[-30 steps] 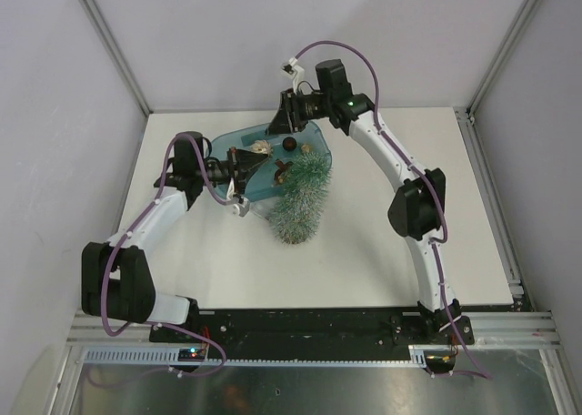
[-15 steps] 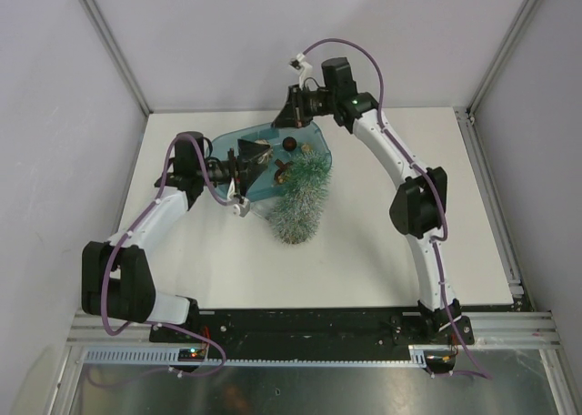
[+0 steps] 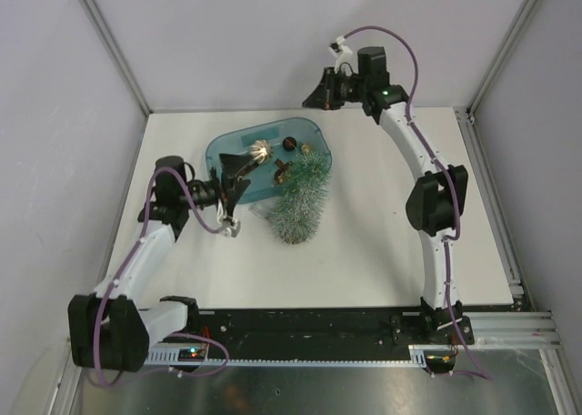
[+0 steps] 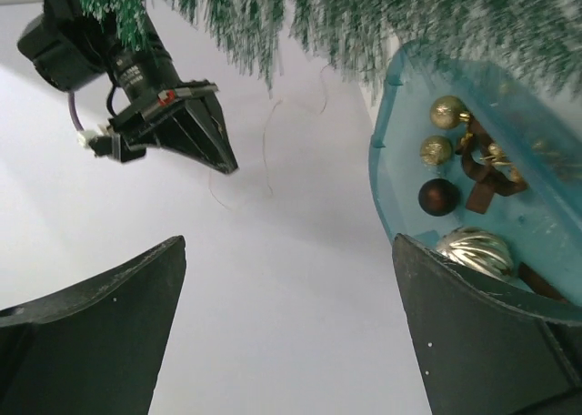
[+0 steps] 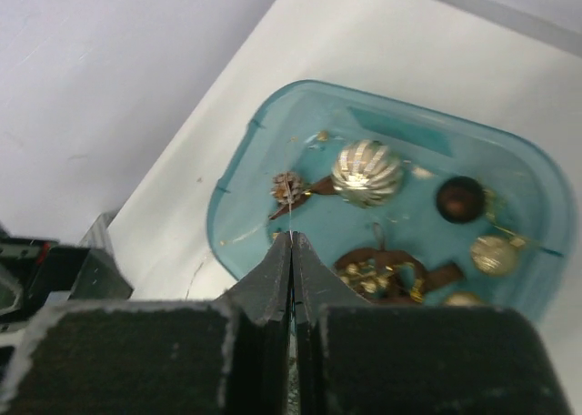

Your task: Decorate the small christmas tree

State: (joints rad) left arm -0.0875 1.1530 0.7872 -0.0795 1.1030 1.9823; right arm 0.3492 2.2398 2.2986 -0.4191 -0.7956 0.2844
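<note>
**Kid:** What does the tree look like?

**Me:** My small christmas tree (image 3: pixel 300 206) is a fuzzy green cone with white frost on its needles. It lies on its side near the middle of the desk (image 3: pixel 382 233). Its thin end points far and lies over the near right corner of the blue tub (image 3: pixel 218 146). Its fat end points near.

**Kid:** And your claws?

**Me:** My left claw (image 3: pixel 244 174) is spread wide with nothing in it, at the tub's near left edge. My right claw (image 3: pixel 314 95) is squeezed tight, up past the tub's far right.

**Kid:** Do your cameras see different things?

**Me:** Yes. From above I see the whole tree and both arms. My left wrist camera sees only needles hanging at the top. It also sees my right claw, and the tub with two gold balls (image 4: pixel 446 112), a dark ball (image 4: pixel 439 197) and a striped shiny ball (image 4: pixel 475 251) inside. Only my right wrist camera shows a thin thread (image 5: pixel 291 219) pinched between my right claw's tips. The thread runs toward a small pine cone (image 5: pixel 287 186). I cannot tell if the cone hangs or lies in the tub.

**Kid:** What changed from a second ago?

**Me:** My right claw was up over the tub's far edge. Now it is farther back and more to the right. My left arm pulled back to the left and its claw opened. The tree did not move.
</note>
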